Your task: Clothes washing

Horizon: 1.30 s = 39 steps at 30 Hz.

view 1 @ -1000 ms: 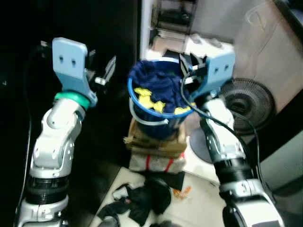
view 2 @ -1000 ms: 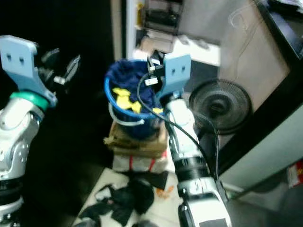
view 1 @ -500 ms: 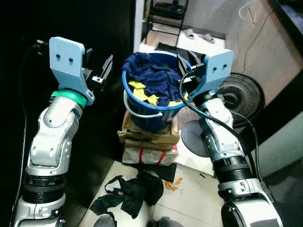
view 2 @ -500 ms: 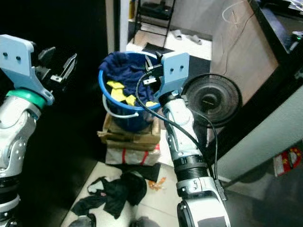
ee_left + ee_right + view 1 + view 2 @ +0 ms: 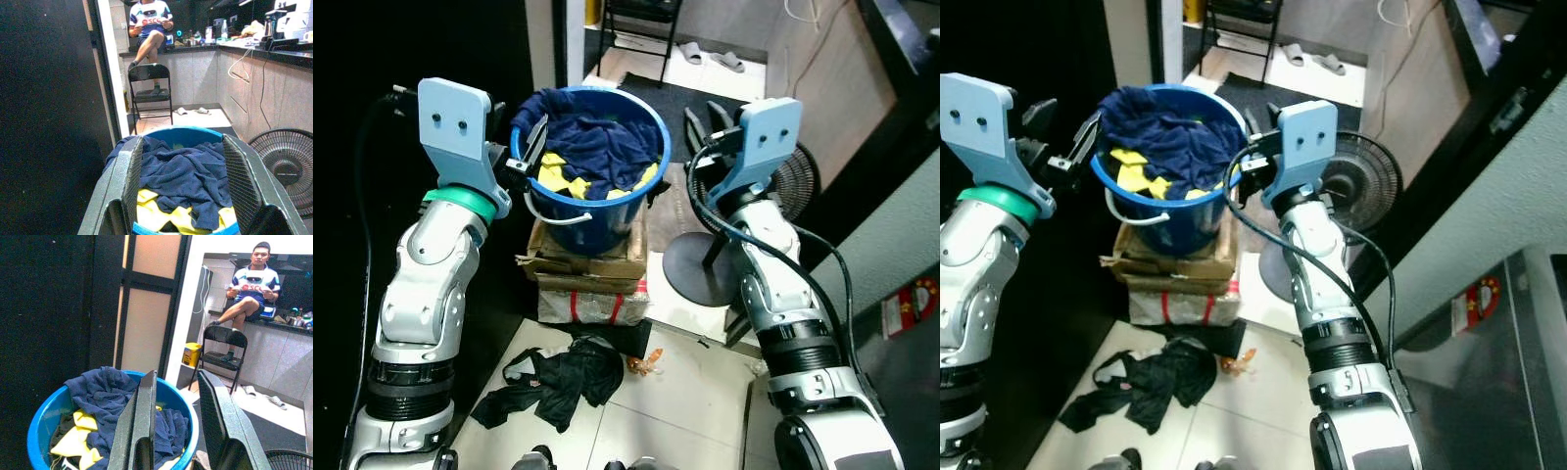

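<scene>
Step in hand, as judged: move to the right, away from the bucket (image 5: 588, 147). To do it well: keep both tools clear of the rim and the cloth; keep the load upright, since the stack under it looks loose.

Left tool (image 5: 530, 147): upper left of the head frame, at the bucket's left rim, fingers apart, nothing held. Its wrist view frames the laundry between the two fingers.

Right tool (image 5: 703, 121): upper centre-right, just beside the bucket's right rim, fingers slightly apart, nothing held.

Bucket: blue plastic, round, white wire handle hanging down the front. Upper centre of the frame, standing on a flattened carton (image 5: 587, 262) over a wrapped bundle (image 5: 592, 302).

Contents: dark blue garment (image 5: 597, 137) heaped to the rim, crumpled; yellow cloth (image 5: 560, 179) showing beneath at the front.

Floor: black clothes (image 5: 551, 377) in a heap, lower centre.

Also: fan (image 5: 800, 181) to the right of the bucket; a seated person (image 5: 249, 286) in the background of the wrist views
</scene>
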Tool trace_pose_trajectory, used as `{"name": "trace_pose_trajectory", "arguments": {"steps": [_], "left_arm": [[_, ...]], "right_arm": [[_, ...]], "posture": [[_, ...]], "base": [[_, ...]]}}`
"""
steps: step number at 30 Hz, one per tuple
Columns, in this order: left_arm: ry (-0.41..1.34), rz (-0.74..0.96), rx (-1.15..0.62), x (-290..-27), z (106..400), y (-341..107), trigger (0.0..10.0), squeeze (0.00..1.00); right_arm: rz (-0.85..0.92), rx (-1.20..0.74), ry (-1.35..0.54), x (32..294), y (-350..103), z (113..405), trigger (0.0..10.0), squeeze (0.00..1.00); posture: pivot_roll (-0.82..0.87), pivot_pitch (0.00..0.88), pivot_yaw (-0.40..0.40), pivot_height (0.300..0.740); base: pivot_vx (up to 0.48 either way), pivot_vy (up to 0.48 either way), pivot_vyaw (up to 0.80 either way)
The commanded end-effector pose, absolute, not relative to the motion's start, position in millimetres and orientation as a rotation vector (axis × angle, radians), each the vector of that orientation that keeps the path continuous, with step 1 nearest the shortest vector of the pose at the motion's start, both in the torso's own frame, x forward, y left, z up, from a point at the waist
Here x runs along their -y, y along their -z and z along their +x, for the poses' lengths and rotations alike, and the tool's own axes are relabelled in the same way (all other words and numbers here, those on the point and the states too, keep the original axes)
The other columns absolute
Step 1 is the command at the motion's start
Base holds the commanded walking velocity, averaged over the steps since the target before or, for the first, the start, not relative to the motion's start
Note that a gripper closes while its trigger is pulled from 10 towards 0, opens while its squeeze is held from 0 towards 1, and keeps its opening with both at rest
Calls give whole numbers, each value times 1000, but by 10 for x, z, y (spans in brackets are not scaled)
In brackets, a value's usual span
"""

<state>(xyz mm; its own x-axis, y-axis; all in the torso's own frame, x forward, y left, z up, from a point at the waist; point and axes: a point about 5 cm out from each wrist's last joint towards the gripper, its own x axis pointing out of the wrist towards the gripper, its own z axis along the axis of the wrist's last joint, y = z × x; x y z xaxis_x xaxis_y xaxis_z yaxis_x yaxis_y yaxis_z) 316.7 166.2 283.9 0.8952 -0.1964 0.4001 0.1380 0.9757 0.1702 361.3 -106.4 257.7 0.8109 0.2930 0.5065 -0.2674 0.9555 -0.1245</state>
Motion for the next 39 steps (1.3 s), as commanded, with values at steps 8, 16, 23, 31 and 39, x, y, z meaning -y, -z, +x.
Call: {"name": "trace_pose_trajectory", "arguments": {"steps": [8,16,23,31,39], "left_arm": [[179,144,414,-1667,3167,-2794,10000,0],[166,126,406,-1687,3173,-2794,10000,0],[165,133,419,-1695,3170,-2803,10000,0],[161,143,429,-1707,3165,-2812,10000,0],[159,143,427,-1714,3166,-2810,10000,0]], "right_arm": [[-46,541,-297,1082,-2554,3612,10000,0],[-43,541,-299,1078,-2554,3612,10000,0],[-42,540,-299,1073,-2550,3611,10000,0],[-42,540,-303,1057,-2548,3607,10000,0],[-45,539,-307,1046,-2544,3607,10000,0]], "posture": [[64,60,-43,740],[65,62,-43,740],[66,62,-43,740],[67,64,-44,740],[66,66,-43,740]], "base": [[0,-374,0],[0,0,0],[164,249,0],[425,0,0],[432,0,0]]}}
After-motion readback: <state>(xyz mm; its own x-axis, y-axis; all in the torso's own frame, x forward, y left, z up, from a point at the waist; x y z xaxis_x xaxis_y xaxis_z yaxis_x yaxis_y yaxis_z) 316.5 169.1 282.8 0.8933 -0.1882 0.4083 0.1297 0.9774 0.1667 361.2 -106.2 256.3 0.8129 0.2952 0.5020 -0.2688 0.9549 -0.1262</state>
